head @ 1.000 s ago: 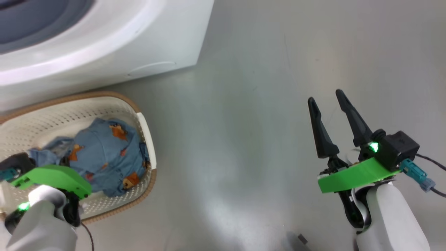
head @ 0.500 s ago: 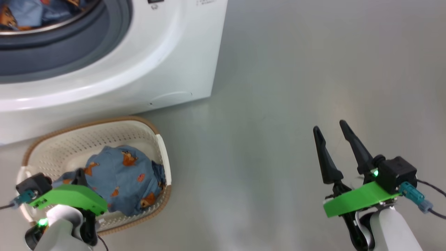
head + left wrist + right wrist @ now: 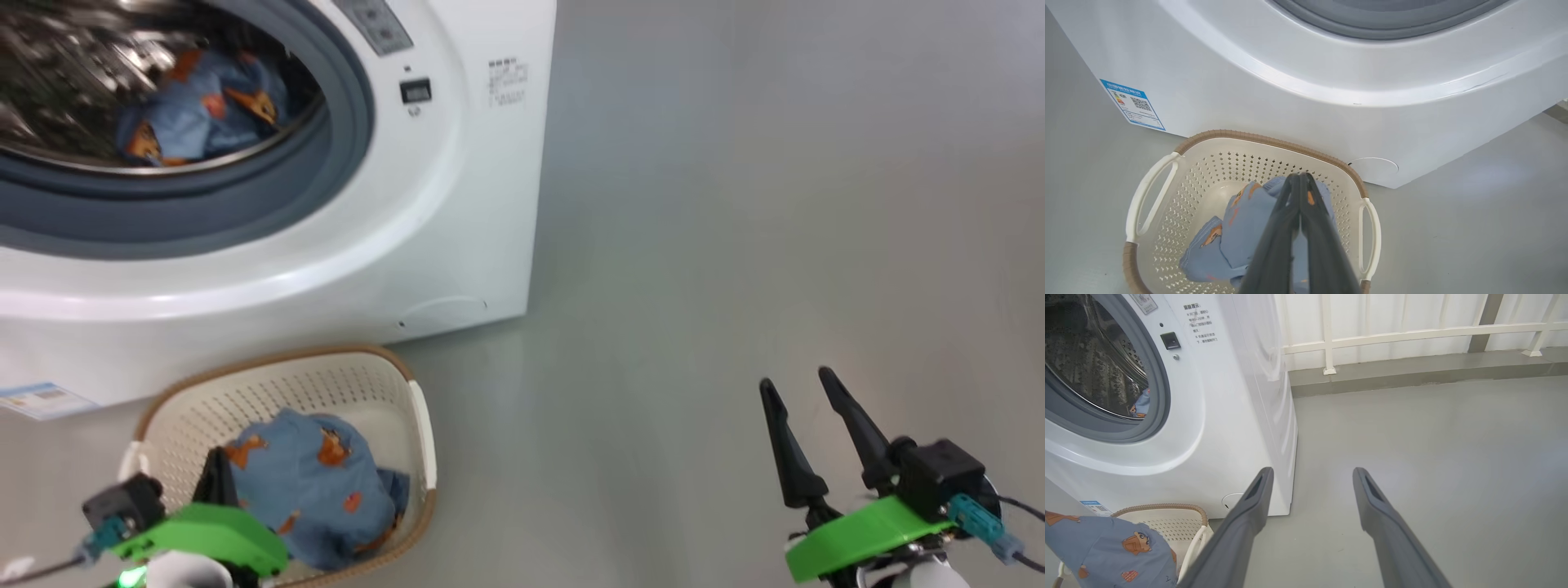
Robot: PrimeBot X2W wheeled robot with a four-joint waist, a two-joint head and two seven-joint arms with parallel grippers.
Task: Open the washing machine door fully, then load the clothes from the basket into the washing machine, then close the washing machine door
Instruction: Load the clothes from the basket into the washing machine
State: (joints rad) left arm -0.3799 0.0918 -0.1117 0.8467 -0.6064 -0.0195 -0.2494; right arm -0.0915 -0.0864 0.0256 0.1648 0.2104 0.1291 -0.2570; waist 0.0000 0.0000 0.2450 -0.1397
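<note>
Lying in basket (image 3: 269, 359), lower left: clothes (image 3: 314, 490), soft, light, limp; best pinched at a raised fold. Left gripper (image 3: 1300, 176) clenched, seemingly on them; right gripper (image 3: 794, 377) spread, empty.

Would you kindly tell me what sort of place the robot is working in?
Probably a laundry corner on a balcony or utility area: a white front-loading washing machine, a basket of clothes on bare grey floor, and a white railing behind.
</note>
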